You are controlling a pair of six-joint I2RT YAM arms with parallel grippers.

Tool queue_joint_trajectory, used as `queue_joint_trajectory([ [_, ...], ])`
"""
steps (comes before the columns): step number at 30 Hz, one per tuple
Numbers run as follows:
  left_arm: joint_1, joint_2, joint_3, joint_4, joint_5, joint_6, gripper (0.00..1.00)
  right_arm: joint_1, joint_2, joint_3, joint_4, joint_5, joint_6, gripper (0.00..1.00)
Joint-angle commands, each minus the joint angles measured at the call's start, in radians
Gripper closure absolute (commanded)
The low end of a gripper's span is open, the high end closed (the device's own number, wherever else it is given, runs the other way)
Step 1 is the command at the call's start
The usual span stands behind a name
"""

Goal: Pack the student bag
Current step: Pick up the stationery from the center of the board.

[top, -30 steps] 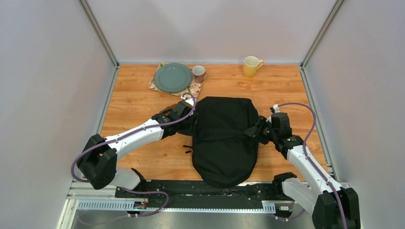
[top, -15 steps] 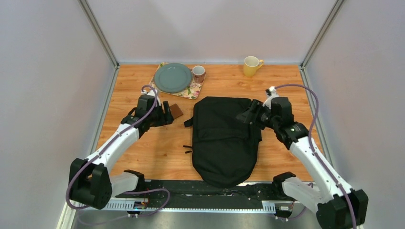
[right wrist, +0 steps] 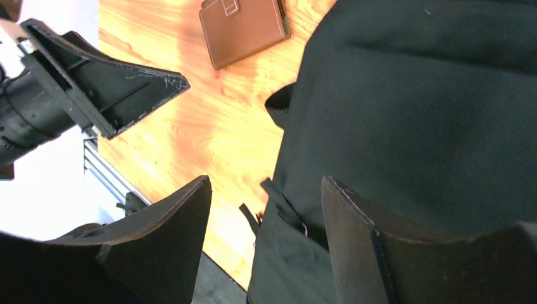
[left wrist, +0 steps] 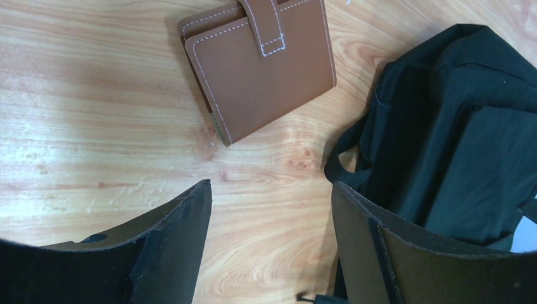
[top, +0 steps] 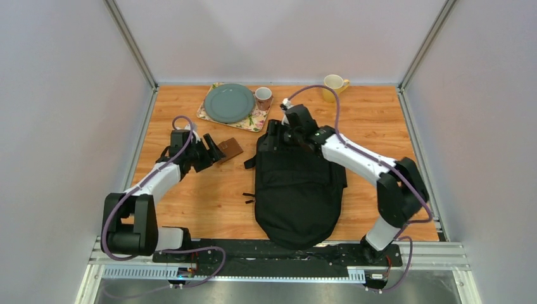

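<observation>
The student bag point(top: 297, 190) is pictured at the table's point(top: 380, 120) near edge; left gripper point(top: 212, 152) held spread and empty beside a brown wallet point(top: 232, 148), right gripper point(top: 273, 132) likewise over the bag.

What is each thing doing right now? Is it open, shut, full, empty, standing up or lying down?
student bag, lying flat, nothing gripping it.
brown wallet, shut, lying flat beside the bag.
green plate, empty, on the flowery mat.
small mug, upright beside the plate.
yellow mug, upright.
left gripper, open, empty, near the wallet.
right gripper, open, empty, over the bag.
</observation>
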Motion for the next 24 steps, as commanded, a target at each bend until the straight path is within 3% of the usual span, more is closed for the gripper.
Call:
queue_joint_trajectory([
  [1, 0.016, 0.040, -0.024, 0.146, 0.028, -0.040, 0.23, 0.022, 0.173, 0.222, 0.015, 0.017, -0.030, 0.33],
  [4, 0.022, 0.081, -0.021, 0.196, -0.004, -0.046, 0.22, 0.022, 0.314, 0.353, -0.040, 0.033, -0.057, 0.33],
  [12, 0.046, 0.203, -0.010, 0.333, 0.071, -0.084, 0.22, 0.024, 0.633, 0.793, -0.156, -0.010, -0.086, 0.32],
  [19, 0.046, 0.249, -0.016, 0.443, 0.120, -0.092, 0.22, 0.019, 0.894, 1.066, -0.235, -0.053, -0.098, 0.32],
  [24, 0.046, 0.287, 0.008, 0.445, 0.149, -0.087, 0.24, 0.019, 0.991, 1.169, -0.255, -0.078, -0.092, 0.28],
])
